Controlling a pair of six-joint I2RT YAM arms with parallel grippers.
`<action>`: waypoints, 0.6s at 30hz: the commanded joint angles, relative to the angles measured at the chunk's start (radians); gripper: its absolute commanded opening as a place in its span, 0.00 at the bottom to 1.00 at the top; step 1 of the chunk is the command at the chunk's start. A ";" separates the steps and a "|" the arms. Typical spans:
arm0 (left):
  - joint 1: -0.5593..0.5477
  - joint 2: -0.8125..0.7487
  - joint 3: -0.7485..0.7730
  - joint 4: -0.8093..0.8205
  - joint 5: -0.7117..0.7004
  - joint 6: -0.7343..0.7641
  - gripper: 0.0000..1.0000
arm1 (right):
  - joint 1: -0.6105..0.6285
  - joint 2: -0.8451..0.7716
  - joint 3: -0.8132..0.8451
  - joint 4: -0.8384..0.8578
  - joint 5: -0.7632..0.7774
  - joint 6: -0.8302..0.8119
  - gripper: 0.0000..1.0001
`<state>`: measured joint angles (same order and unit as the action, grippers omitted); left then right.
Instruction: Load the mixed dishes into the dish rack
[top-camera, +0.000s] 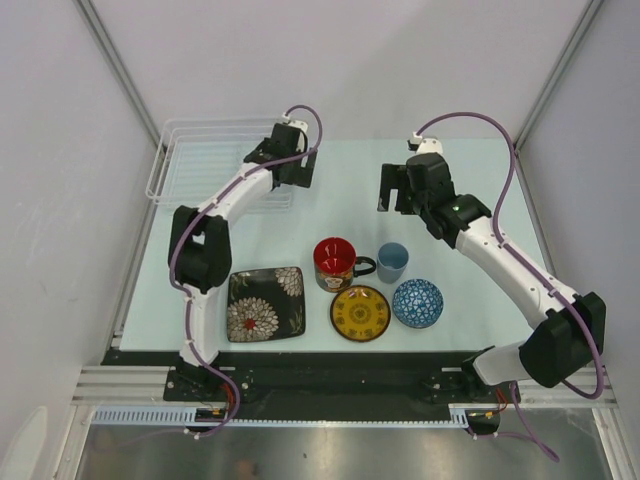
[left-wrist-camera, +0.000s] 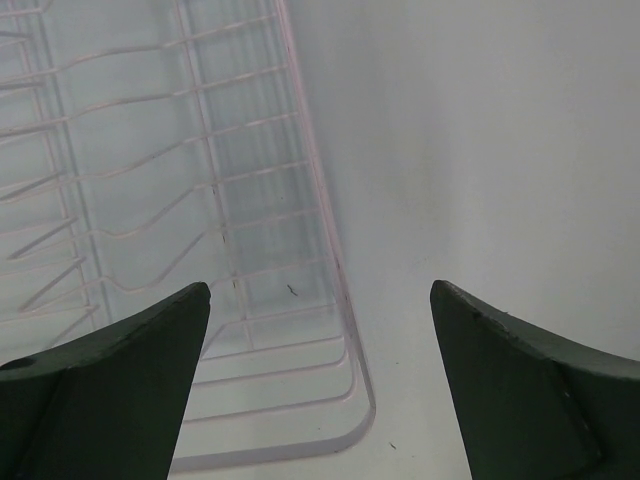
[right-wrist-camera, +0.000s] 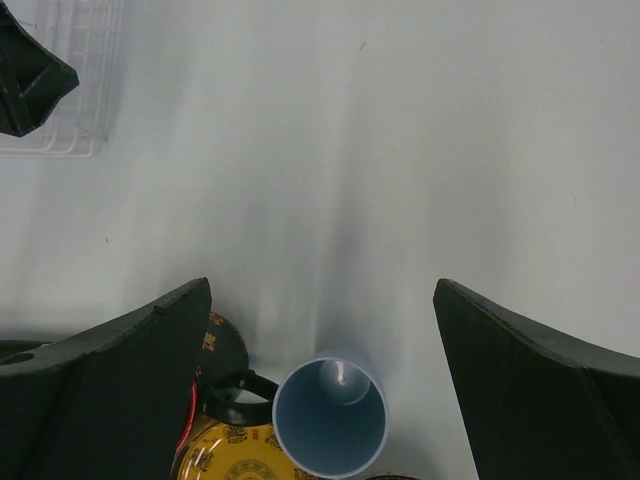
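The dish rack (top-camera: 205, 165), clear and empty, sits at the table's back left. My left gripper (top-camera: 296, 172) hovers open over its right edge; the left wrist view shows the rack's corner (left-wrist-camera: 350, 400) under the open left gripper (left-wrist-camera: 320, 300). The dishes stand in a group at the front: black floral square plate (top-camera: 265, 304), red mug (top-camera: 334, 262), light-blue cup (top-camera: 392, 262), yellow saucer (top-camera: 360, 313), blue-white bowl (top-camera: 417, 303). My right gripper (top-camera: 398, 200) hangs open behind the cup, holding nothing. In the right wrist view the cup (right-wrist-camera: 330, 420) lies below the gripper (right-wrist-camera: 322, 295), beside the mug's handle (right-wrist-camera: 235, 395) and the saucer (right-wrist-camera: 235, 455).
White walls enclose the table on the left, back and right. The metal rail (top-camera: 330, 385) with both arm bases runs along the near edge. The rack's corner (right-wrist-camera: 70, 90) and part of the left gripper (right-wrist-camera: 25, 70) show at the right wrist view's top left.
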<state>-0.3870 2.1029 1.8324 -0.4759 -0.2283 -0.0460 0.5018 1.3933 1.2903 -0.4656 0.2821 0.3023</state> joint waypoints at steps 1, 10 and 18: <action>0.007 0.045 0.028 0.020 0.009 -0.015 0.96 | -0.014 -0.022 -0.002 0.024 0.019 -0.009 1.00; -0.075 0.085 0.041 0.020 0.064 -0.006 0.93 | -0.046 -0.034 -0.026 0.039 0.017 0.027 1.00; -0.176 0.086 0.074 0.019 0.144 -0.006 0.93 | -0.066 -0.028 -0.048 0.058 0.011 0.046 0.99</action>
<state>-0.5014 2.1941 1.8359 -0.4755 -0.1726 -0.0444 0.4469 1.3922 1.2564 -0.4522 0.2829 0.3252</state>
